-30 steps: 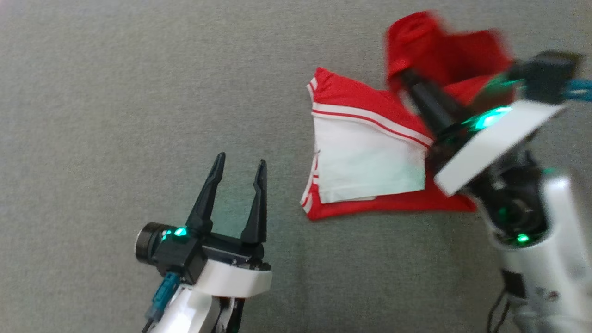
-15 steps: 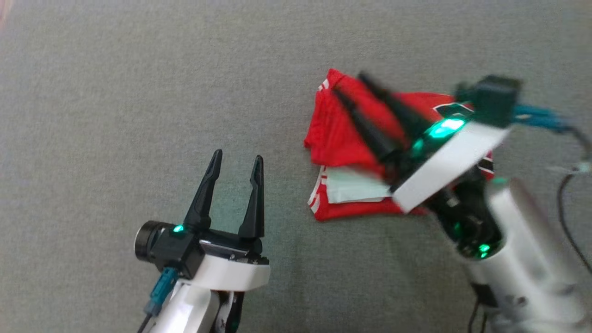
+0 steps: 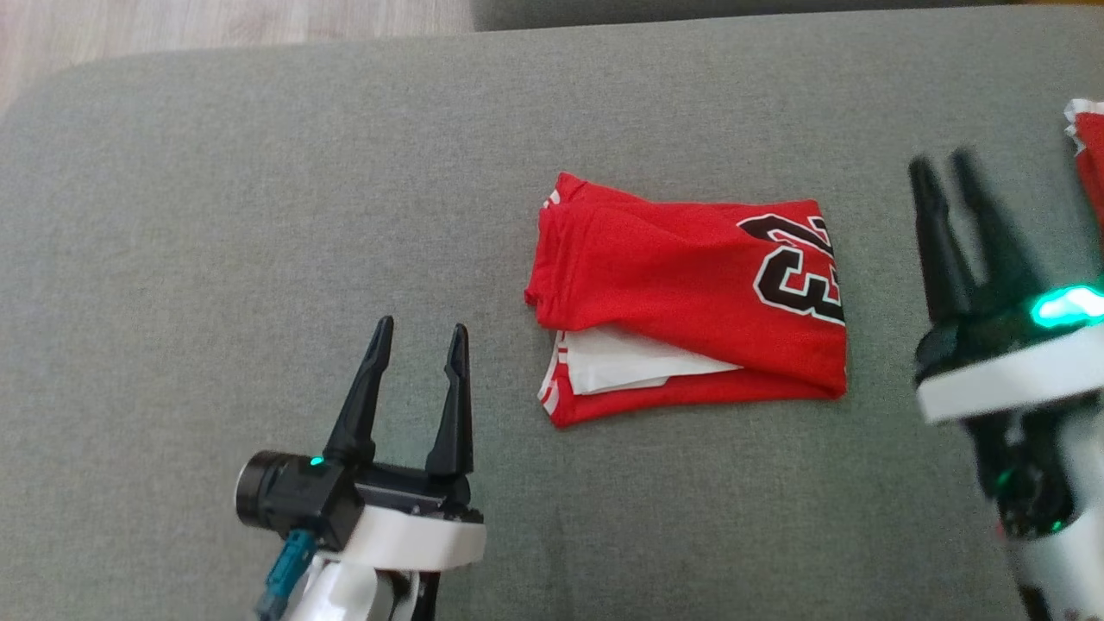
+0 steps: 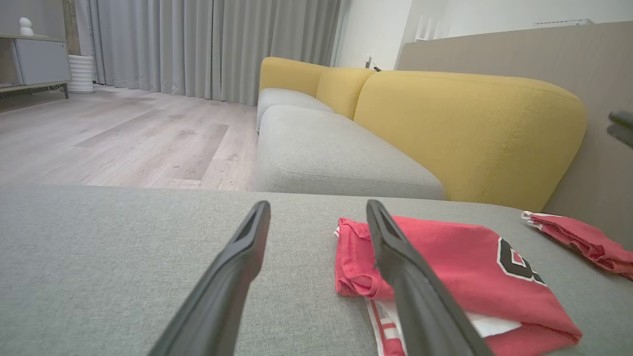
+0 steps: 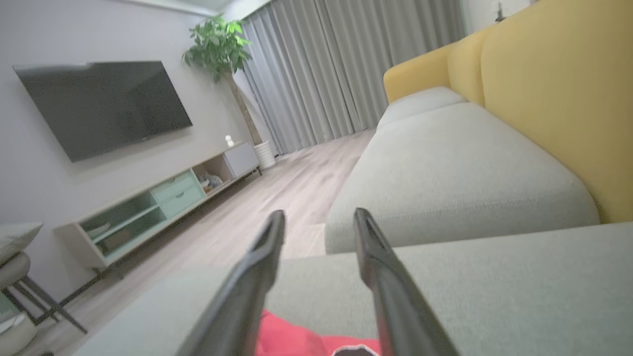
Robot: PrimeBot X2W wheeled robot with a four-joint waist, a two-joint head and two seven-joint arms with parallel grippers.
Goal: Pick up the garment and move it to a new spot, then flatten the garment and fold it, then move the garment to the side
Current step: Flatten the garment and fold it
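Finding: the red basketball jersey with a black-and-white number print (image 3: 681,293) lies folded in a rough rectangle on the grey upholstered sofa cushion (image 3: 259,216), right of centre in the head view. Its printed panel faces up, and a white inner layer (image 3: 630,362) shows under the near-left edge. The left gripper (image 3: 423,324) hovers near the jersey's left side, fingers apart and empty. The right gripper (image 3: 940,160), blurred, stands just off the jersey's right edge, fingers also apart with nothing between them. A second crumpled red garment (image 3: 1088,147) lies at the far right. Assessment: folding appears complete and the move to the side is pending. Recommendation: grip through every layer at a folded edge, not the top panel alone, so the stack does not peel open. Take both ends together if possible, lift only slightly, and set the jersey down clear of the second garment. Change noted: a second ago the right gripper was carrying a raised red flap over the white-lined half. Half a second ago it was low over the cloth, and it has since let go and drawn off to the right. The left gripper has kept its open pose. The camera has also shifted, bringing pale wooden floor (image 3: 216,26) into view.
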